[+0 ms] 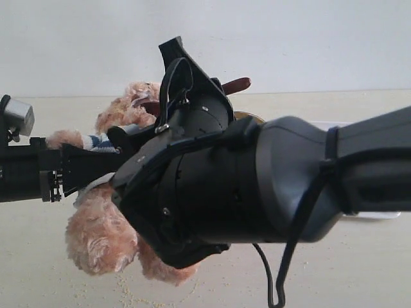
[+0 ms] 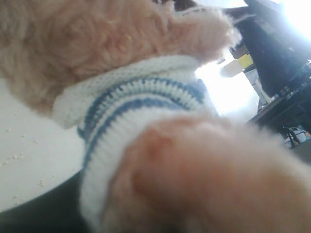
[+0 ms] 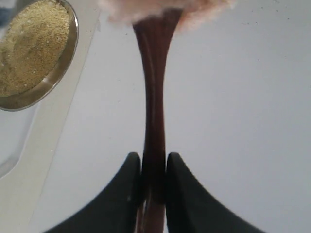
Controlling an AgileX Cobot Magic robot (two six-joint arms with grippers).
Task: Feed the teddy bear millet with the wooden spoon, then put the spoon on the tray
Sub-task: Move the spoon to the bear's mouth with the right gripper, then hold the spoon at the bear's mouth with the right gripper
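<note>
The teddy bear (image 1: 103, 237) sits at the left, largely behind my right arm (image 1: 257, 186). My right gripper (image 3: 154, 167) is shut on the handle of the wooden spoon (image 3: 154, 97). The spoon's far end is buried in the bear's fur (image 3: 165, 9), and its handle tip (image 1: 234, 85) sticks out above the arm. Millet (image 3: 31, 43) fills the metal bowl (image 3: 58, 77), which stands on the white tray (image 3: 53, 145). My left arm (image 1: 38, 170) reaches in to the bear's striped sleeve (image 2: 141, 102). The bear's paw (image 2: 194, 179) fills the left wrist view and hides the fingers.
The tray's white edge (image 1: 376, 216) shows under my right arm at the right. Spilled grains (image 1: 128, 292) lie on the beige table in front of the bear. A pale wall closes the back.
</note>
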